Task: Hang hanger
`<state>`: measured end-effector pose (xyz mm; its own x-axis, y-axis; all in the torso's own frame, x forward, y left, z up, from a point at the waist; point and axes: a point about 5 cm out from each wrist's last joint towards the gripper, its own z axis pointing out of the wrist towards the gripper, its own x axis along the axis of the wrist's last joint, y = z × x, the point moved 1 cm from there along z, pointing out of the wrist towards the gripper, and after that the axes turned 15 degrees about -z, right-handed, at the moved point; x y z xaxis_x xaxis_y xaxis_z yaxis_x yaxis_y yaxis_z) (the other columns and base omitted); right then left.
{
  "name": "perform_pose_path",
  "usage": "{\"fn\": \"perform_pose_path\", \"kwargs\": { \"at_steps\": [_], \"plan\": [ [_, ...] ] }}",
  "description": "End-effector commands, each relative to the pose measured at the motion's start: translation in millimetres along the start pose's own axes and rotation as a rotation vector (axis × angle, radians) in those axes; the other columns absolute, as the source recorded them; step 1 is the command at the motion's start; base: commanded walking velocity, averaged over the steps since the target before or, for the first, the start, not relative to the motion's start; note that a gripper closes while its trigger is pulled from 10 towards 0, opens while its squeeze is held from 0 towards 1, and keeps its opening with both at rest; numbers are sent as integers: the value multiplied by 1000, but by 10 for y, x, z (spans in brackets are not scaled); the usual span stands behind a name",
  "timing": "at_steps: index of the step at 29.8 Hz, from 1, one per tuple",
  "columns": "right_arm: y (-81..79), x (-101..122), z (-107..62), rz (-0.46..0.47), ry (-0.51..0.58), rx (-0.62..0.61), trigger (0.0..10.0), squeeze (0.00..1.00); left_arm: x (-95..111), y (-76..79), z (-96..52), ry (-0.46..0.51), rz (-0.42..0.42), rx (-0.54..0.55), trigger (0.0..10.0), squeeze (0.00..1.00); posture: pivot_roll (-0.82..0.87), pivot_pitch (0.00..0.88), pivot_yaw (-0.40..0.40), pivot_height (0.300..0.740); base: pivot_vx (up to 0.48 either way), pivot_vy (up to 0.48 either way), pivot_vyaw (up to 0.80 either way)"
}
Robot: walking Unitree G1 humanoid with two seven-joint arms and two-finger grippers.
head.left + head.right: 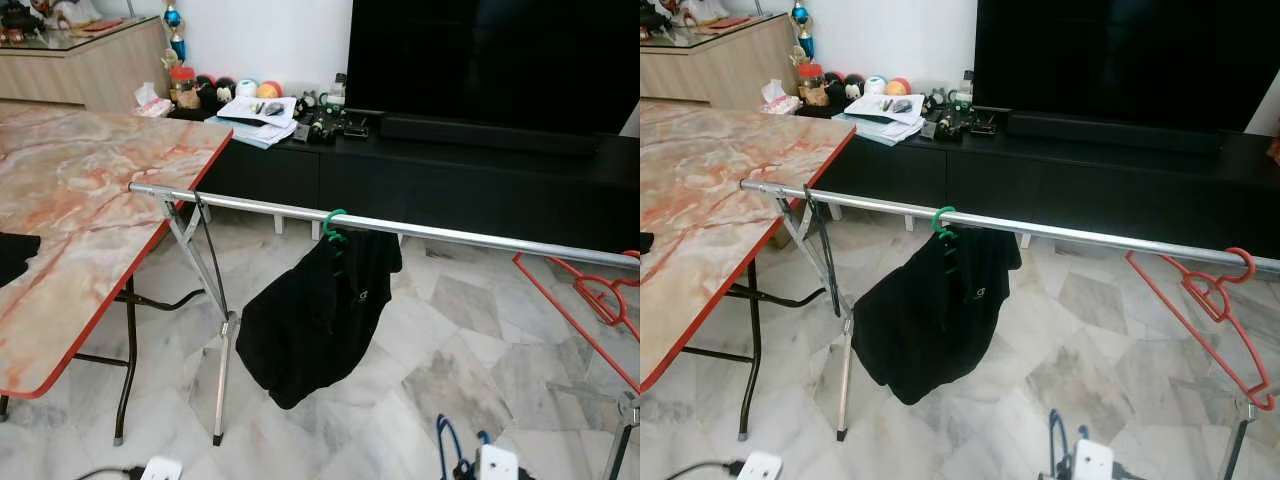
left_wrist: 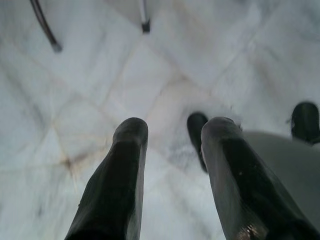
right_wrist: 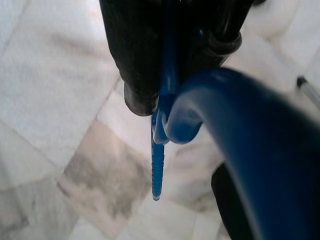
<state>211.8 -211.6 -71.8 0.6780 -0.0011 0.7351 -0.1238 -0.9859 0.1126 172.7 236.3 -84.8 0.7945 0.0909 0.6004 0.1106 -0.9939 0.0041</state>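
One blue hanger [image 3: 210,115] is clamped between the fingers of the right gripper [image 3: 165,75], which hangs low near the marble floor [image 1: 470,330], well below the silver rail [image 1: 450,232]; in the head views you see only its blue top [image 1: 448,445] at the bottom edge. The left gripper [image 2: 172,150] has its fingers spread apart, holds nothing, and points down at the floor. On the rail there is already a green hanger [image 1: 333,225] with a black garment [image 1: 315,320], and a red hanger [image 1: 1215,310] near the right end. I think the main risk is the lift: if you bring the blue hanger up too near the red one, the hooks may tangle, or you may push the red one off the end. The grip also looks narrow, on a thin part, so the hanger could turn in the fingers and its hook could miss the rail. The rack stands on thin legs [image 1: 222,375], so a hard knock may move it
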Motion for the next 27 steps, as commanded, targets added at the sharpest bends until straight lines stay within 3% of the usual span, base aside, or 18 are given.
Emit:
{"fn": "perform_pose_path", "kwargs": {
  "at_steps": [1, 6, 12, 17, 25, 27],
  "plan": [
    [-25, 56, 12, 29, 23, -4, 10000, 0, -69, 25, 1, -24, -3, 5, 10000, 0, 50, 79, -12, 740, 0, 0, 0],
    [-73, 115, 24, -10, 49, 18, 10000, 0, -53, 94, 23, -10, 28, -4, 10000, 0, 53, 88, -18, 740, 0, -288, 0],
    [-90, 363, 66, -13, 145, 8, 10000, 0, -58, 140, 36, -18, 49, -11, 10000, 0, 49, 88, -16, 740, 0, -405, 0],
    [-122, 609, 102, -9, 224, 14, 10000, 0, -70, 162, 35, -10, 45, -20, 10000, 0, 50, 89, -21, 740, 0, 0, 0],
    [-178, 712, 104, -13, 270, 29, 10000, 0, -147, 196, 24, -34, 26, -37, 10000, 0, 45, 84, -23, 740, 0, 0, 0],
    [-202, 701, 100, -18, 271, 39, 10000, 0, -163, 204, 20, -37, 64, -42, 10000, 0, 46, 82, -26, 740, 278, 0, 0]
  ]
}}
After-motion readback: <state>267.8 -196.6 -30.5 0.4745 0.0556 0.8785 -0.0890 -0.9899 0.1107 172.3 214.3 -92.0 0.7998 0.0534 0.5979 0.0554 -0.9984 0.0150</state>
